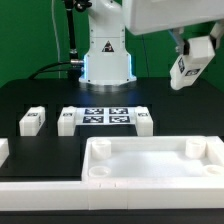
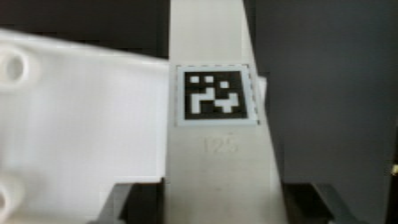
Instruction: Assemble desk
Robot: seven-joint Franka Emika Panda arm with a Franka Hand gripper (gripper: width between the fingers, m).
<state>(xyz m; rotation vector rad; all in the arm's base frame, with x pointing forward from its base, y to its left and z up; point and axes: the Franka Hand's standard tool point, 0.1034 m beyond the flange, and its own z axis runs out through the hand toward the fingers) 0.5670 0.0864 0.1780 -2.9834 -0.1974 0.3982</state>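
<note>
My gripper is clenched on a desk leg held high with its long axis tilted nearer level than upright, and in the exterior view the desk top lies at seven o'clock, its nearest corner socket at six.

The slab and leg are white, the leg's tag black-and-white patterned, the table black.

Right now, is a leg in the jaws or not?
In: the leg sits between both jaws, held above the table in the exterior view.
</note>
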